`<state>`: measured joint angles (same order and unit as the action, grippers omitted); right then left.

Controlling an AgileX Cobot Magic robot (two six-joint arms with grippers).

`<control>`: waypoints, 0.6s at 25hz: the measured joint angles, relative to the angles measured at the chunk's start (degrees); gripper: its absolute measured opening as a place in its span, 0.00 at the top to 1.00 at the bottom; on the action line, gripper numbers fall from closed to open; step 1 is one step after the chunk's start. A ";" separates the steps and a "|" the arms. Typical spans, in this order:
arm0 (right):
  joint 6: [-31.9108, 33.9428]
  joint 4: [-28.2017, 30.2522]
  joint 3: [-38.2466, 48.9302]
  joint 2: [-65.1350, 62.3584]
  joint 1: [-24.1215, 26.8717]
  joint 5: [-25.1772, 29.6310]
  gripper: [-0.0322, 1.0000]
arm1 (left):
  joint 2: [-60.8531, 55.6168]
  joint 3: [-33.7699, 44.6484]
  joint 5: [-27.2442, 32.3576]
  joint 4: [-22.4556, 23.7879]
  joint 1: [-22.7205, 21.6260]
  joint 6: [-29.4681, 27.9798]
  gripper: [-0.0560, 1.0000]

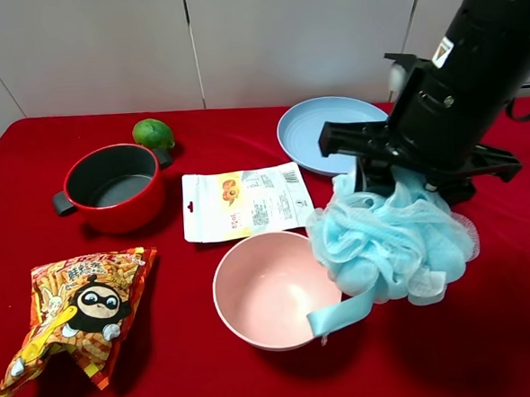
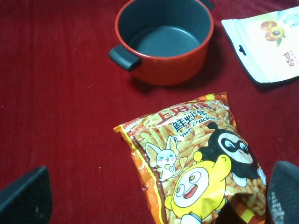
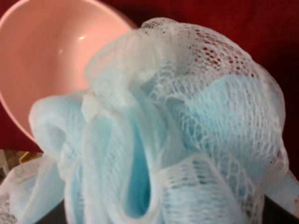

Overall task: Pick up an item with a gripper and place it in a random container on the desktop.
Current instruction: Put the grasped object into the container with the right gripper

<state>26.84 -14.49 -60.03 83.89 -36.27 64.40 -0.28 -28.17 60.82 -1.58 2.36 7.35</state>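
Filling the right wrist view, the bath pouf is sitting closest to the lens, with the pink bowl peeking out behind it. The right arm is carrying it. The right fingers are buried in the mesh and out of sight, but the pouf is hanging clear of the desk, so I judge them to be clamping it.

From the high camera the pouf is hovering at the bowl's 3 o'clock, overlapping the rim, with its ribbon loop dangling across the edge at 4 o'clock. So the pick is done — the drop is what you are facing, probably by nudging toward 9 o'clock and then letting go.

Your left fingers are spread wide, gripping nothing, above the cracker bag.

Counting: one pouf, one pink bowl, one red pot, one blue plate, one green fruit, and two snack packets — the cracker bag and a white pouch.
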 joint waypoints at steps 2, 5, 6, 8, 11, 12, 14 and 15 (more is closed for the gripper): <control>0.92 0.18 0.00 0.00 -1.89 -0.77 0.63 | 0.00 0.00 0.00 0.04 0.00 0.00 0.09; 1.95 0.49 0.00 0.00 -4.11 -2.62 0.63 | 0.00 0.00 0.00 0.04 0.00 0.00 0.09; 2.25 0.49 0.00 0.00 -4.76 -3.27 0.63 | 0.00 0.00 0.00 0.04 0.00 0.00 0.09; 2.99 0.56 0.00 0.00 -6.02 -5.26 0.63 | 0.00 0.00 0.00 0.04 0.00 0.00 0.09; 3.22 0.61 0.00 0.05 -7.46 -8.40 0.63 | 0.00 0.00 0.00 0.04 0.00 0.00 0.09; 3.27 0.63 0.00 0.17 -7.94 -9.42 0.63 | 0.00 0.00 0.00 0.04 0.00 0.00 0.09; 3.40 0.68 0.00 0.60 -8.84 -11.36 0.63 | 0.00 0.00 0.00 0.04 0.00 0.00 0.09; 3.40 0.68 0.00 1.12 -9.20 -11.93 0.63 | 0.00 0.00 0.00 0.04 0.00 0.00 0.09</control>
<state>30.24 -13.81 -60.03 85.01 -45.47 52.47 -0.28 -28.17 60.82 -1.53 2.36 7.35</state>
